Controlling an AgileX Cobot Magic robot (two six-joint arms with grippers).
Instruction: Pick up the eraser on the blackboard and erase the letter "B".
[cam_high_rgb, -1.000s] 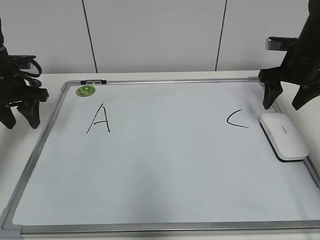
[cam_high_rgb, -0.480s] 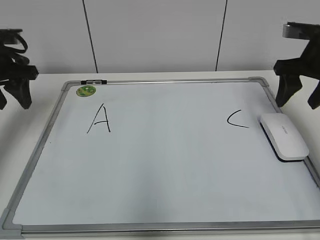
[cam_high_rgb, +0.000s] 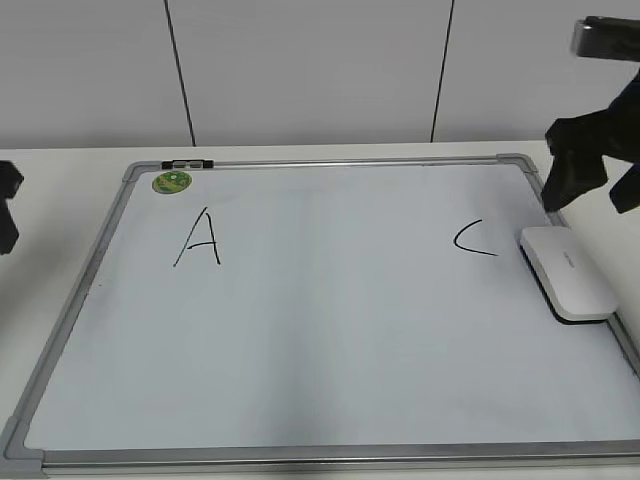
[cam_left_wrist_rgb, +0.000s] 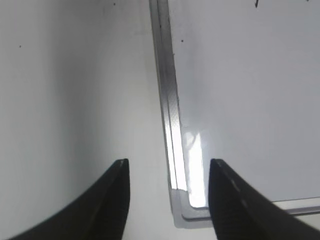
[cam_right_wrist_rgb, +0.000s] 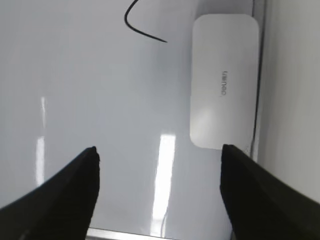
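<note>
The white eraser (cam_high_rgb: 566, 272) lies on the whiteboard (cam_high_rgb: 330, 330) at its right edge, just right of the letter "C" (cam_high_rgb: 473, 240). It also shows in the right wrist view (cam_right_wrist_rgb: 225, 80) with grey lettering on top. No letter "B" shows; the board between "A" (cam_high_rgb: 200, 240) and "C" is blank. My right gripper (cam_high_rgb: 590, 195) is open and empty, raised behind the eraser; its jaws (cam_right_wrist_rgb: 159, 155) hang over bare board. My left gripper (cam_high_rgb: 5, 215) is open and empty at the far left; its jaws (cam_left_wrist_rgb: 167, 167) straddle the board's frame (cam_left_wrist_rgb: 167, 100) near a corner.
A round green sticker (cam_high_rgb: 171, 182) and a small black clip (cam_high_rgb: 187, 163) sit at the board's top left corner. The board lies on a white table (cam_high_rgb: 60, 170) with a grey panelled wall behind.
My left arm has swung left and is almost out of the exterior view. My right gripper has lifted up and away from the eraser. The eraser has not moved.
</note>
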